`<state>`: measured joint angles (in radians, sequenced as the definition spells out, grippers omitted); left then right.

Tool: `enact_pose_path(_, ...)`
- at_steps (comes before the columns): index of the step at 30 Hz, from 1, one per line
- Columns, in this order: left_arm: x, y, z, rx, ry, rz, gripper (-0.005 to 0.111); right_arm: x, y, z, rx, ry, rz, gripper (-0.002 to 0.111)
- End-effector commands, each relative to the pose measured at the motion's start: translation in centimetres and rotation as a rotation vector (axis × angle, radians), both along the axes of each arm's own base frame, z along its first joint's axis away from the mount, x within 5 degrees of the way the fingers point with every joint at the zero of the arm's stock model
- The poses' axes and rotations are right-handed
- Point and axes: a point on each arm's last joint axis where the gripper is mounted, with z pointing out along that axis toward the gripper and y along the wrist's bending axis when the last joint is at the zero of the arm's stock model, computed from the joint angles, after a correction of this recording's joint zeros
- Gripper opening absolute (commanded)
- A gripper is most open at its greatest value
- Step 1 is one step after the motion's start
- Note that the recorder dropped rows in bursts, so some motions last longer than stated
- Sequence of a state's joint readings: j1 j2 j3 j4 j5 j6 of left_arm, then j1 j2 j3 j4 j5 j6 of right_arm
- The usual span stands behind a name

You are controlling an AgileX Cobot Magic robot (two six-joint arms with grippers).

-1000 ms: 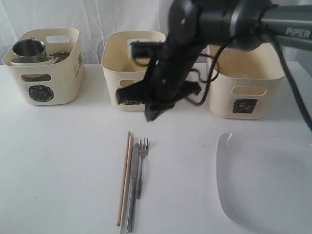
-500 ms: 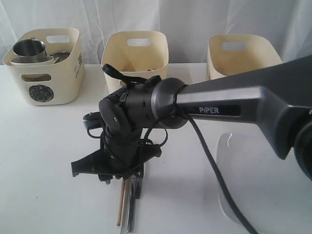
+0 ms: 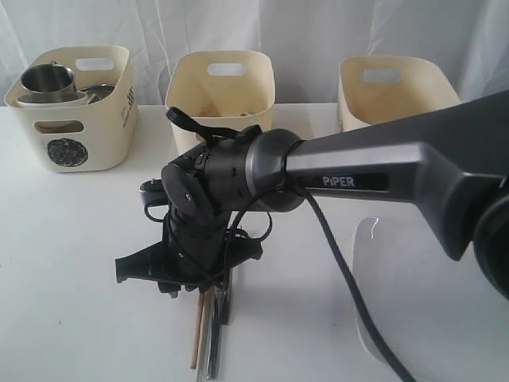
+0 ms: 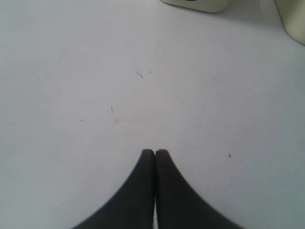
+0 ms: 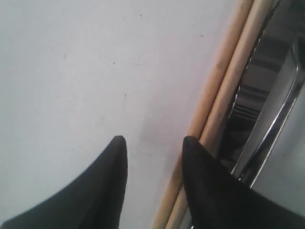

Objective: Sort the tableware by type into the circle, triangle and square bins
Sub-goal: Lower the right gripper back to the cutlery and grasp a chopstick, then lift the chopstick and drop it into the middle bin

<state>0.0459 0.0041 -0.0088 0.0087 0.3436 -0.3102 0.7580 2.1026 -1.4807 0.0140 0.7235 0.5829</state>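
Observation:
Wooden chopsticks (image 3: 195, 344) and a steel knife (image 3: 213, 354) lie side by side near the table's front edge, their far ends hidden under my right arm. My right gripper (image 3: 188, 286) hangs low over them, open. In the right wrist view its fingers (image 5: 155, 139) straddle bare table beside the chopsticks (image 5: 224, 90), one fingertip overlapping them; steel cutlery (image 5: 269, 95) lies just beyond. The circle bin (image 3: 75, 119) holds a steel mug (image 3: 48, 79). My left gripper (image 4: 155, 151) is shut over bare table. The large white plate (image 3: 421, 318) lies front right.
Two more cream bins stand at the back, one in the middle (image 3: 223, 83) and one on the right (image 3: 394, 91); the arm hides their marks. In the left wrist view, bin bottoms show at one edge (image 4: 195, 4) and a corner (image 4: 293, 19).
Over the last second my right arm swung down from in front of the middle bin to the cutlery. In the last half second it barely shifted.

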Motion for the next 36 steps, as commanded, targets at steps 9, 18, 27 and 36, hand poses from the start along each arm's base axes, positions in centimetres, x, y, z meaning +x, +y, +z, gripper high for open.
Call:
enact_pose_path(9,-0.2,0.0,-0.6,-0.002,0.050,-0.001,0.000,0.4,-0.4,-2.4,-0.049,0.038,-0.010,0.037)
enact_pose_path(18,-0.2,0.0,-0.6,-0.002,0.050,-0.001,0.000,0.0,0.0,-4.2,-0.066,0.068,0.013,0.000)
enact_pose_path(27,-0.2,0.0,-0.6,-0.002,0.050,-0.001,0.000,1.0,0.4,3.5,0.036,-0.071,0.257,0.000)
enact_pose_path(36,-0.2,0.0,-0.6,-0.002,0.050,-0.001,0.000,7.1,-6.4,14.1,0.393,-0.330,0.122,0.000)
